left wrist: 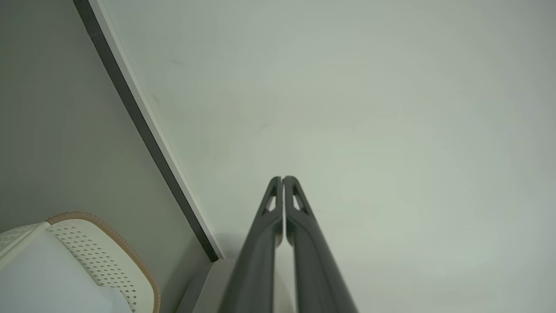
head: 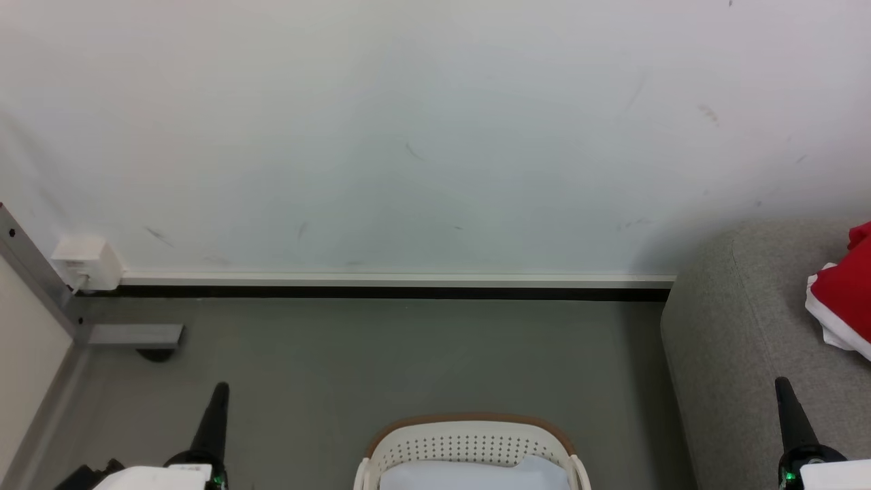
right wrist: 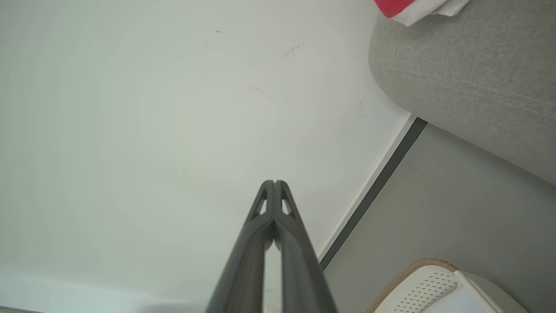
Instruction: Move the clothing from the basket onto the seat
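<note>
Red clothing (head: 847,292) with white hems lies on the light grey seat (head: 742,340) at the right edge; a corner of the clothing (right wrist: 393,5) also shows atop the seat (right wrist: 469,74) in the right wrist view. The cream basket (head: 469,446) with a tan rim stands on the floor at bottom centre, a pale lining showing inside. My left gripper (head: 221,389) is shut at lower left, well left of the basket (left wrist: 104,261). My right gripper (head: 782,384) is shut at lower right, over the seat's front. Both grippers (left wrist: 282,178) (right wrist: 274,182) hold nothing.
A white wall (head: 422,136) with a skirting strip (head: 395,280) runs across the back. A grey metal bracket (head: 129,335) and a white socket box (head: 87,262) sit at the left corner. Grey floor (head: 408,354) lies between the basket (right wrist: 425,287) and the wall.
</note>
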`<state>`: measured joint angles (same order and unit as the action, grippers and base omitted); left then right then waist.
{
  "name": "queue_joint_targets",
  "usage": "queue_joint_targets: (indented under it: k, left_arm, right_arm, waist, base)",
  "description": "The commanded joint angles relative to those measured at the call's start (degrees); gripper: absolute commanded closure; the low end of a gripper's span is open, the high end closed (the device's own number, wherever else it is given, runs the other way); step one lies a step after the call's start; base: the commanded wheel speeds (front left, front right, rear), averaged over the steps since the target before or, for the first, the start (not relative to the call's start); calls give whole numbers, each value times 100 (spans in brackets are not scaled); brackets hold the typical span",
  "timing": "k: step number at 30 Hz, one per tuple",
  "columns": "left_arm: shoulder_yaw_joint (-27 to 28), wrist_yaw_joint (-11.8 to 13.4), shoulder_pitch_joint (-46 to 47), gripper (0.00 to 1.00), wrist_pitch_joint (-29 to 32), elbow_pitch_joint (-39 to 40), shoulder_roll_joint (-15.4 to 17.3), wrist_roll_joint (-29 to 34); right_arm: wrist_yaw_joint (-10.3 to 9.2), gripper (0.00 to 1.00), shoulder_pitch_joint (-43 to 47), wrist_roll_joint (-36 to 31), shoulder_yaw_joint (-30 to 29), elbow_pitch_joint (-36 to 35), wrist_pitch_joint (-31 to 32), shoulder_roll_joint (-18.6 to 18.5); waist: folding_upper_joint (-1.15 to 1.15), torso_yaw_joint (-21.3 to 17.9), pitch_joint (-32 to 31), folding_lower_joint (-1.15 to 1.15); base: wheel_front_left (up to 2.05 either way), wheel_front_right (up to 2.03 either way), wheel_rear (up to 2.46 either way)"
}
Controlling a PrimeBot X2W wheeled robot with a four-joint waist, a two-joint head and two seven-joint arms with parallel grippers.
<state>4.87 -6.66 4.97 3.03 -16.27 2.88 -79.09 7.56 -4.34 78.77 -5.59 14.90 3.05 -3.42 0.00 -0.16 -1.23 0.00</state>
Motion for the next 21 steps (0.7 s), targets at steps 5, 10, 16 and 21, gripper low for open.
queue_joint_targets:
  k: [5,10,16,21]
  left_arm:
    - [54,-53,102,100,100,85,18,-320]
    - [82,-54,112,100,154,117,15,-515]
    - [117,-71,123,100,213,153,12,-774]
    - [139,-84,135,100,266,181,10,-974]
  right_arm:
    - [-11,100,-118,307,-35,-56,95,6]
    - [-11,100,-150,533,-51,-68,148,17]
    - [-12,100,-168,776,-69,-79,215,30]
    - [-13,100,-188,997,-85,-91,264,40]
  waist:
    - [0,3,23,0]
    - [0,5,45,0]
    - [0,8,72,0]
    - [0,11,94,0]
  base:
    - [0,0,0]
    - [0,0,0]
    - [0,0,0]
    - [0,0,0]
